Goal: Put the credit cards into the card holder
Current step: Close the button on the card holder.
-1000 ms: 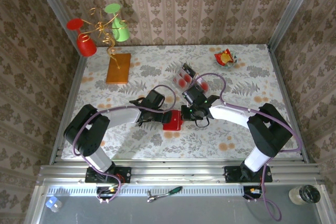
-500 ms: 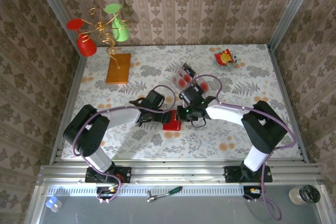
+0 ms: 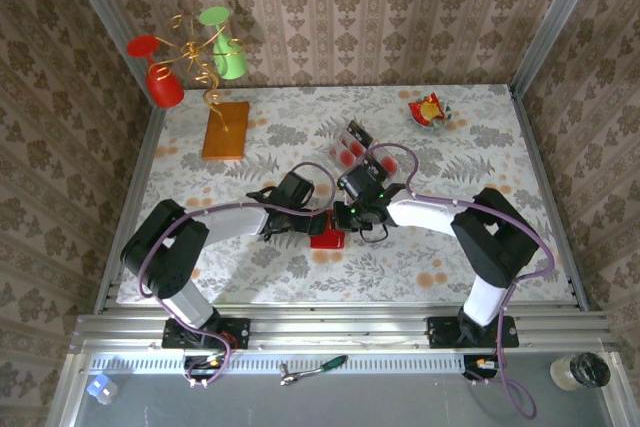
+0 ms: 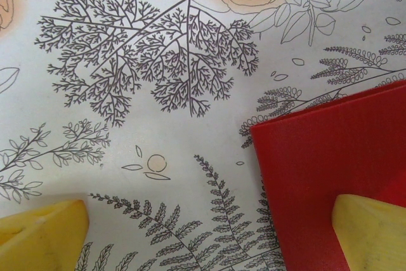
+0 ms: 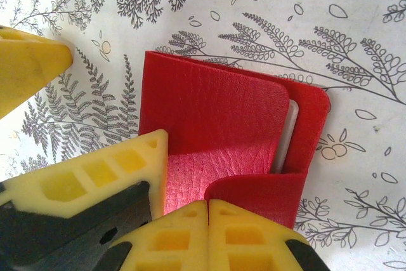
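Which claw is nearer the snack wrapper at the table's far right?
Right. The right claw is at the card holder's wrapper-side edge; the left claw is at its opposite edge, farther from the snack wrapper.

1. Small pale rectangular cards with dark strips and red round blotches, far centre of the table: lettering too small to read.
2. Crumpled red-and-yellow snack wrapper, far right: print illegible.
3. Flat bright-red grained folding wallet, centre: no legible text.
4. Total legible texts, brands, numbers: none.
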Action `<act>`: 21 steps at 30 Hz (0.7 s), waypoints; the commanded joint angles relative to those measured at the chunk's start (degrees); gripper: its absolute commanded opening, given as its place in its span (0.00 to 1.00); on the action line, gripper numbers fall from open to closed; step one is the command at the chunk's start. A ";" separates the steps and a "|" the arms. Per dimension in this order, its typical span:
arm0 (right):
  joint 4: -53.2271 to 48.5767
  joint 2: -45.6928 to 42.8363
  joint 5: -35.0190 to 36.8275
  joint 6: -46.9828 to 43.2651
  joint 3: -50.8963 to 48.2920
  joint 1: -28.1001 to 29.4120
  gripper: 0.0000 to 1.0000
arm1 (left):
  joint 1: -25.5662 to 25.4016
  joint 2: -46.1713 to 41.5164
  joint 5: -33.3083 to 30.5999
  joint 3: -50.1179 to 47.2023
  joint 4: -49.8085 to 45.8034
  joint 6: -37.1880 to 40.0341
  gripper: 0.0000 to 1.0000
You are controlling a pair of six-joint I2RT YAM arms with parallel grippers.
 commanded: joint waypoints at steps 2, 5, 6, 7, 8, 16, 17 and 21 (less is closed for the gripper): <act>1.49 2.22 -1.71 1.13 1.56 0.53 0.00 | -0.47 0.15 0.24 -1.76 -1.23 -0.93 1.00; 1.76 2.77 -1.64 1.17 1.10 0.77 0.00 | -0.61 0.17 0.12 -1.80 -1.23 -1.03 1.00; 1.67 2.92 -1.65 1.22 0.99 0.77 0.00 | -0.60 0.13 0.12 -1.83 -1.16 -0.98 1.00; 1.51 2.94 -1.35 1.22 0.73 0.81 0.00 | -0.61 0.14 0.11 -1.87 -1.10 -1.03 1.00; 1.41 2.82 -1.07 1.22 0.44 0.92 0.00 | -0.61 0.17 0.11 -1.90 -1.17 -0.98 1.00; 1.39 2.10 0.02 1.72 -3.47 1.12 0.00 | -0.70 0.18 0.11 -1.74 -1.02 -1.10 1.00; 1.53 1.98 0.07 1.85 -3.93 1.21 0.00 | -0.70 0.14 0.11 -1.74 -1.09 -1.08 1.00; 1.70 1.65 1.16 2.52 -6.60 1.28 0.00 | -0.79 0.19 0.14 -1.77 -1.13 -1.13 1.00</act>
